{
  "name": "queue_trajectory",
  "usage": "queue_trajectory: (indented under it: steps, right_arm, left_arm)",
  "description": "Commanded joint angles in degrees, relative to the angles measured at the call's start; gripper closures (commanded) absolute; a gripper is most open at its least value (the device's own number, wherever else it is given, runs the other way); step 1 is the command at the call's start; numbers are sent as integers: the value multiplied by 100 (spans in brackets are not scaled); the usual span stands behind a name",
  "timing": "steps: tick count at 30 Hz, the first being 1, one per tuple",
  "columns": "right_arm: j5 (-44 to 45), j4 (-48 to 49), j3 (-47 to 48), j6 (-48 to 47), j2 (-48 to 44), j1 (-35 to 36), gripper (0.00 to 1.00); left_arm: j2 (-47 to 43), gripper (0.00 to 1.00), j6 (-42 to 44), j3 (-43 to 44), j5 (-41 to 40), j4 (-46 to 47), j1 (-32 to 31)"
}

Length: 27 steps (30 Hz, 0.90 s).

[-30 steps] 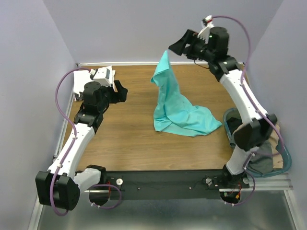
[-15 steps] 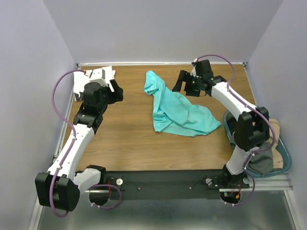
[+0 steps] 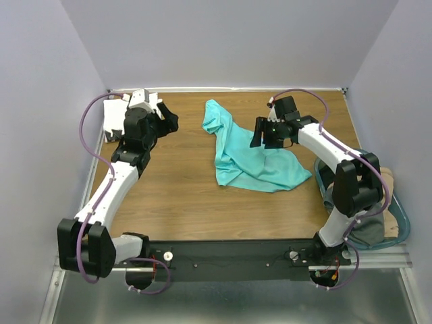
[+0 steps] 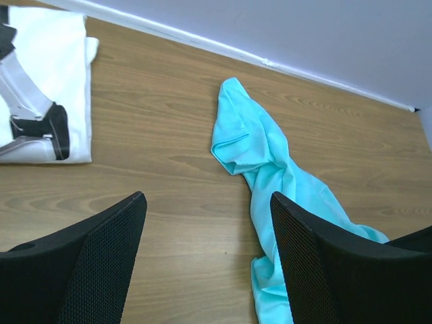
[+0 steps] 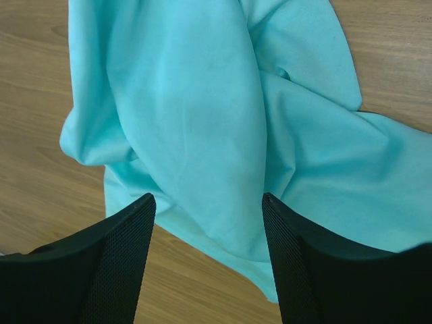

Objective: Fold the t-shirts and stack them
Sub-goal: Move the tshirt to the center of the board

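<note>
The right gripper (image 5: 208, 202), jaws apart and empty, should pinch one single-layer edge of the crumpled turquoise cloth t-shirt (image 3: 253, 162), while the left gripper (image 4: 206, 199) hangs wide open.

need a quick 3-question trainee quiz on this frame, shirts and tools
1. True or false: the turquoise t-shirt lies neatly folded.
2. Which arm's tool is right above it? A) left B) right C) neither
3. Where on the table is the white t-shirt?
Key: 1 false, it is crumpled. 2 B, the right tool, jaws open. 3 Far left corner, near the left tool.
</note>
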Motion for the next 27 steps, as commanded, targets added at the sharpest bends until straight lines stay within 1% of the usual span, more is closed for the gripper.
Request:
queue_trajectory:
  steps: [1, 4, 9, 11, 14, 15, 17, 18, 19, 20, 21, 22, 23, 26, 27]
  right_arm:
    - [-46, -351, 18, -604, 74, 9, 29]
    - [7, -430, -158, -859, 21, 18, 29]
    - [34, -430, -430, -1027, 152, 18, 20]
    - [34, -422, -448, -1044, 275, 9, 20]
    - [-54, -352, -396, -1158, 592, 9, 26]
    - [-54, -343, -369, -1194, 705, 18, 35]
    - [-37, -360, -159, -1238, 969, 18, 45]
    - [-19, -369, -97, -1281, 1022, 18, 56]
    - [25, -378, 43, -1317, 1049, 18, 63]
    - [269, -395, 114, -1317, 1032, 18, 90]
    - [506, -456, 228, -1265, 1006, 18, 100]
    - [761, -553, 359, -1238, 962, 9, 100]
    - [1242, -745, 691, -1229, 866, 18, 100]
    - [1965, -878, 1176, -1299, 716, 9, 100]
    - [2437, -905, 1491, -1386, 707, 1, 100]
  left_arm:
    - [427, 18, -201, 356, 387, 261, -42]
    - [691, 19, -306, 541, 615, 208, -95]
    - [1008, 21, -526, 743, 1046, 182, -200]
    - [1140, 21, -526, 849, 1187, 182, -227]
    - [1272, 21, -395, 989, 1187, 155, -235]
    - [1298, 21, -368, 1025, 1187, 129, -235]
    - [1377, 21, -385, 1130, 1196, 67, -235]
    - [1395, 21, -403, 1130, 1213, 76, -235]
    - [1421, 21, -420, 1113, 1214, 154, -244]
    - [1439, 21, -429, 1061, 1196, 216, -253]
    - [1465, 21, -438, 1043, 1179, 243, -244]
    - [1465, 22, -447, 1051, 1161, 208, -244]
    - [1457, 22, -456, 1095, 1169, 190, -253]
    - [1264, 22, -403, 990, 1038, 217, -297]
    - [1202, 21, -360, 955, 994, 217, -306]
